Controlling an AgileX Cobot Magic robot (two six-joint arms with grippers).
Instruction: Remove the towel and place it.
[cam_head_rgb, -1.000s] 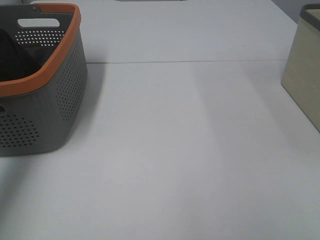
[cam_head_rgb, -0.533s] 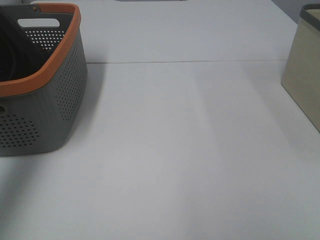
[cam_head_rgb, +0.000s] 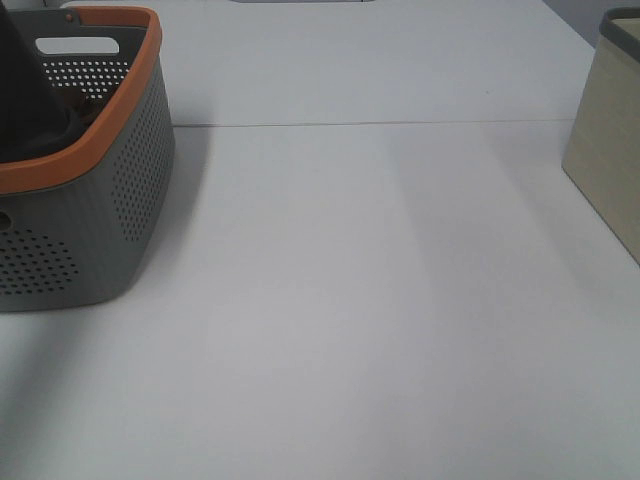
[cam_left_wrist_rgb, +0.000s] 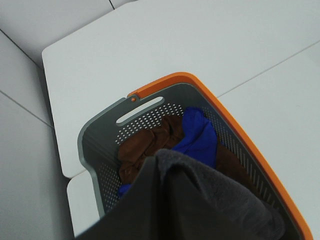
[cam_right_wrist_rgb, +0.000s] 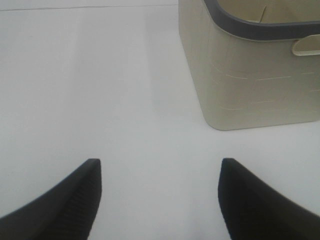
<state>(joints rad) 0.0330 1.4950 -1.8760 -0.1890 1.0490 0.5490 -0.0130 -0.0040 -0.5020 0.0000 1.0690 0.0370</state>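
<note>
Towel (cam_left_wrist_rgb: 200, 200) is filling the near part of the left wrist view. It is dark gray and fluffy, folding over itself and hanging right above the basket (cam_left_wrist_rgb: 93, 150). The left gripper is pinching the towel.

Down inside the basket, under the towel, a brown cloth (cam_left_wrist_rgb: 150, 145) is lying in a bunch. A bright blue cloth (cam_left_wrist_rgb: 200, 135) is lying on top of it and touching it. The towel is covering part of both. The basket is gray with lots of little holes. It is showing a handle slot in its end wall and an orange rim (cam_left_wrist_rgb: 160, 84).

The right gripper (cam_right_wrist_rgb: 160, 200) is hovering over the white table (cam_right_wrist_rgb: 100, 75). Its two black fingers (cam_right_wrist_rgb: 75, 200) are standing wide apart, with only table showing between them. A beige bin (cam_right_wrist_rgb: 250, 85) with a dark gray rim is sitting on the table near them, not touching them.

From the high camera, the basket is sitting at the left edge of the table and the beige bin at the right edge, well apart. A dark shape (cam_head_rgb: 22, 85) is sticking up out of the basket past its rim. I cannot tell if that shape is the towel or the arm.
</note>
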